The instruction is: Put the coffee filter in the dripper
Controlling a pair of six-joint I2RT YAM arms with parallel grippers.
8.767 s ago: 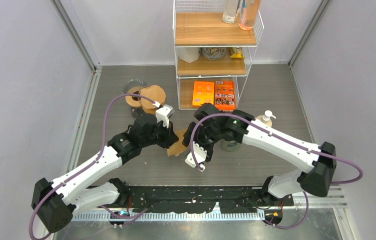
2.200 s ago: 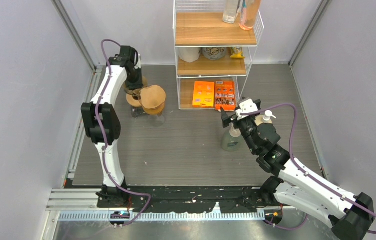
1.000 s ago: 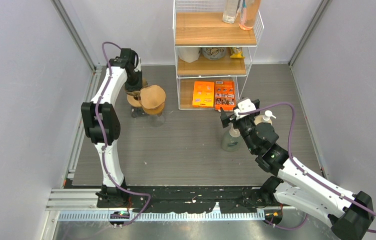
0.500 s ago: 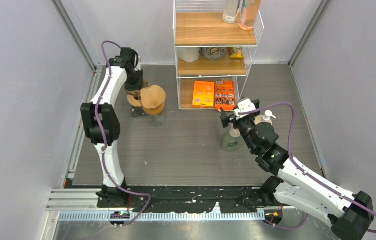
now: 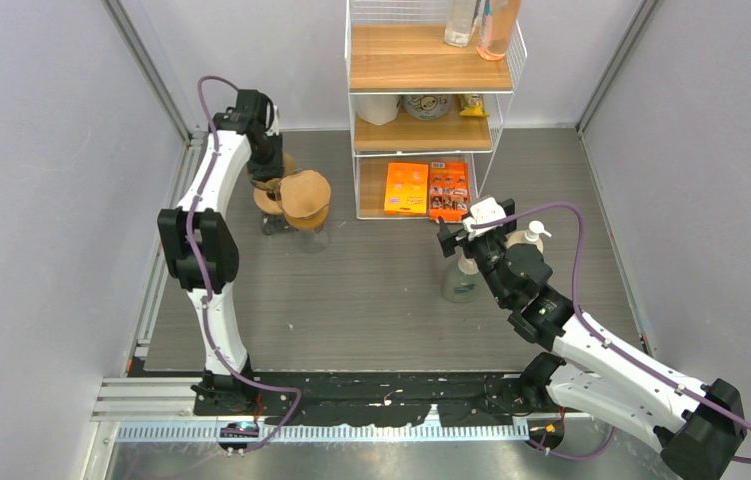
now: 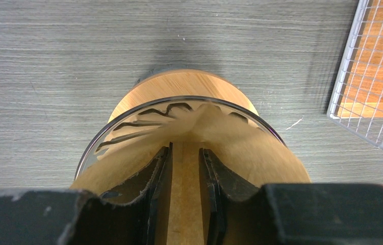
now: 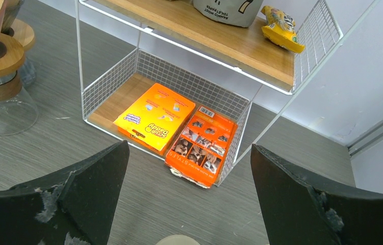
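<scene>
The brown paper coffee filter [image 6: 265,153] lies open as a cone inside the ribbed glass dripper [image 6: 143,105], which sits on a round wooden stand [image 6: 179,81]. My left gripper [image 6: 185,149] points down into the cone, its fingers [image 6: 156,173] a narrow gap apart with filter paper showing between them. In the top view the left gripper [image 5: 269,172] is at the back left over that stand. My right gripper [image 7: 189,204] is wide open and empty, above the table in front of the shelf, also seen in the top view [image 5: 458,238].
A second brown cone [image 5: 306,193] on a glass carafe [image 7: 8,112] stands right beside the dripper. A white wire shelf [image 5: 426,105] holds orange boxes [image 7: 156,120]. A spray bottle [image 5: 461,280] and soap pump [image 5: 531,236] stand under the right arm.
The left arm has shifted slightly towards the back over the dripper. The right gripper has moved to the right. The filter has stayed in the dripper.
</scene>
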